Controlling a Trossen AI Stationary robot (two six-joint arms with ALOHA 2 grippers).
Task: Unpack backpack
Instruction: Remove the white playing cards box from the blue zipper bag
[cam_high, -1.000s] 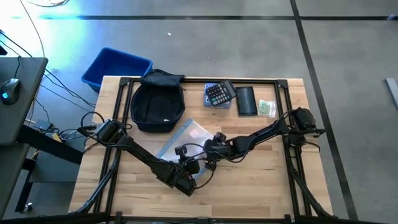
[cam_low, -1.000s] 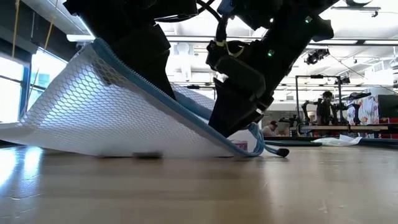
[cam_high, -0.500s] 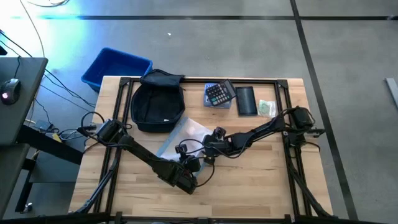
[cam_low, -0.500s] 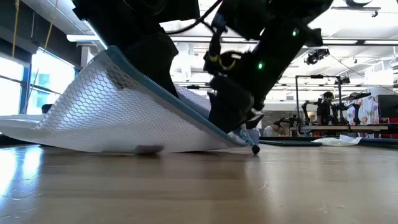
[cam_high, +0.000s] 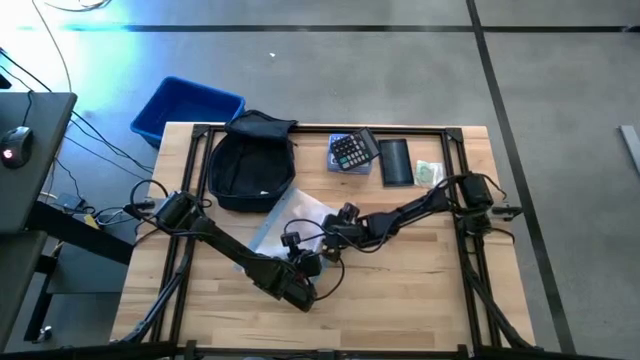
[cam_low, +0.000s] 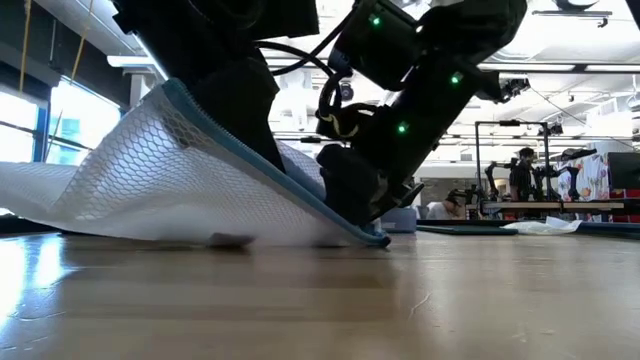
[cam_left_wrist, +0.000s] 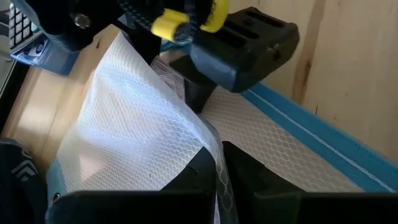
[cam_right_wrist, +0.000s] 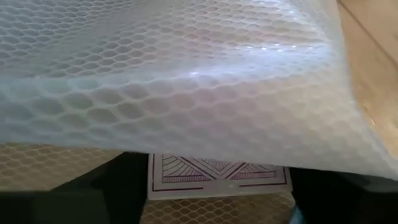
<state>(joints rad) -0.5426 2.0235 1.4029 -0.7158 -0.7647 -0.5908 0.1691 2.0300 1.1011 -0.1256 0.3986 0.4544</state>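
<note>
My arms are matte black and chunky, with loose black cables, little green status lights, and a yellow cable wrap.

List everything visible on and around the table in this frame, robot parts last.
backpack: one, dark navy-black, table's far left
mesh pouch: one, white with blue zipper edge, table centre, one edge lifted
card: one, pale with dark line pattern, inside the pouch
calculator: one, black, far edge
flat pouch: one, black, beside calculator
bin: one, blue, on the floor beyond the table
left pincer: shut on the mesh pouch
right pincer: open, reaching inside the pouch
</note>
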